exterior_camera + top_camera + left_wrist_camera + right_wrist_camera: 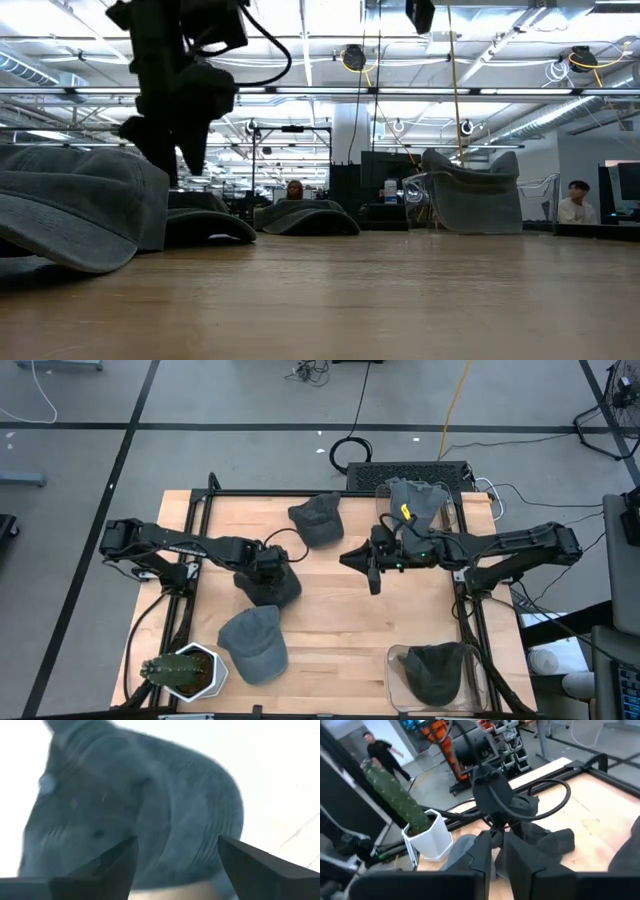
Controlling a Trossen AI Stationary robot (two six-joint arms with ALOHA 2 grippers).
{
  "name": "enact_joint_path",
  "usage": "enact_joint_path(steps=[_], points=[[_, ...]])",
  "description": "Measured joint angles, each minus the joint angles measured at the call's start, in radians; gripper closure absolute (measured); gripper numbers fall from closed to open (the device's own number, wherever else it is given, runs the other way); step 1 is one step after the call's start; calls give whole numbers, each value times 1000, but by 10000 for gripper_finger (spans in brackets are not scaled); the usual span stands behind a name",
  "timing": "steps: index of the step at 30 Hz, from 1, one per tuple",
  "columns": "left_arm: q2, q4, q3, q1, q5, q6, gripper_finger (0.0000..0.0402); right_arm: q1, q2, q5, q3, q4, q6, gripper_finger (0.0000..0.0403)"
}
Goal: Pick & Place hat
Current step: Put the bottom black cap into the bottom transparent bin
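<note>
Nearest the camera's edge of the desk, a potted cactus stands at the left corner, a grey cap lies beside it, and a clear bin at the right holds another cap.

Mid-desk, the left claw hovers directly over the hat, fingers spread wide around its crown, nothing gripped. To grasp well, it should probably descend squarely, pinch a fold of crown rather than brim, then lift straight.

The right claw waits mid-desk, almost closed, empty.

Farther back lies a third cap, and a second bin holds a cap.
</note>
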Motion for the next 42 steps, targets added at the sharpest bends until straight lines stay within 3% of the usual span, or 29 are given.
enact_joint_path(steps=[10,20,27,33,42], points=[[-3,80,-172,30,0,-33,197,10,52,0,0,7,198,337],[-1,328,-188,9,27,110,307,56,78,1,0,14,318,349],[0,595,-188,2,119,240,391,125,45,155,0,23,216,375],[0,708,-188,-32,86,180,390,124,-3,116,0,19,161,400],[0,810,-188,-152,1,62,396,125,-93,12,0,-45,68,399]])
